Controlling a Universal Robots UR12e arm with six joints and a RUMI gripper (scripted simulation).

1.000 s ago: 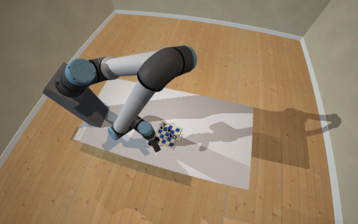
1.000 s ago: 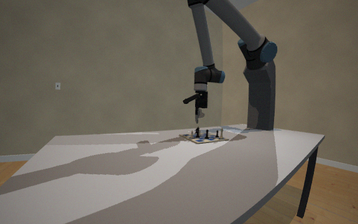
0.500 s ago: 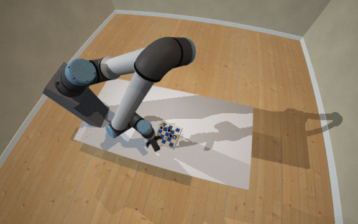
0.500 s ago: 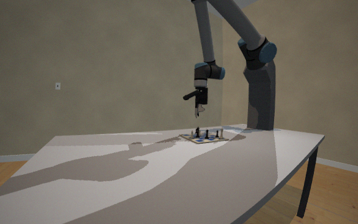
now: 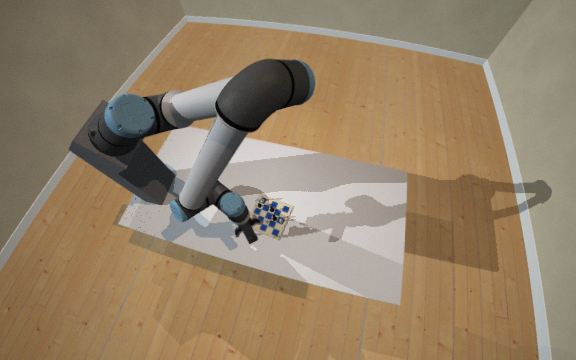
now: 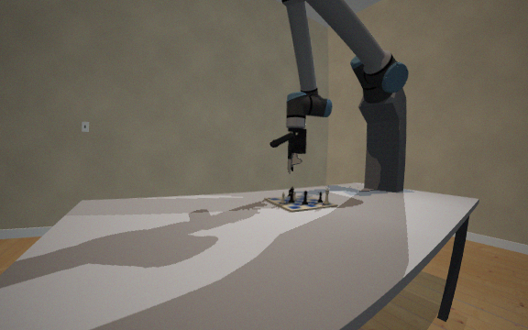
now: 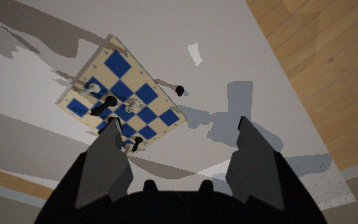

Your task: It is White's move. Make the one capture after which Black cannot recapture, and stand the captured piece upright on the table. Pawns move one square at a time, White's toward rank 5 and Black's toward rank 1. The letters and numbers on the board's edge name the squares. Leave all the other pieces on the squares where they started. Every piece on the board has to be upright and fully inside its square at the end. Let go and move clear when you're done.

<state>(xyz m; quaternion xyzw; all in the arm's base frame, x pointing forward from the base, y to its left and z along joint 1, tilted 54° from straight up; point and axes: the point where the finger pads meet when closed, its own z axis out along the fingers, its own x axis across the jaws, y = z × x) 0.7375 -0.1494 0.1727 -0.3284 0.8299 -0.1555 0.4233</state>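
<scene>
The small blue-and-tan chessboard lies on the white table, also in the top view and the exterior view. Several black and white pieces stand on it. A black pawn stands upright on the table just off the board's edge. My gripper is open and empty, hanging high above the table beside the board; it also shows in the exterior view and in the top view.
The robot base stands at the table's far corner behind the board. The table's edge and the wooden floor lie close to the pawn's side. A small white patch marks the table past the pawn.
</scene>
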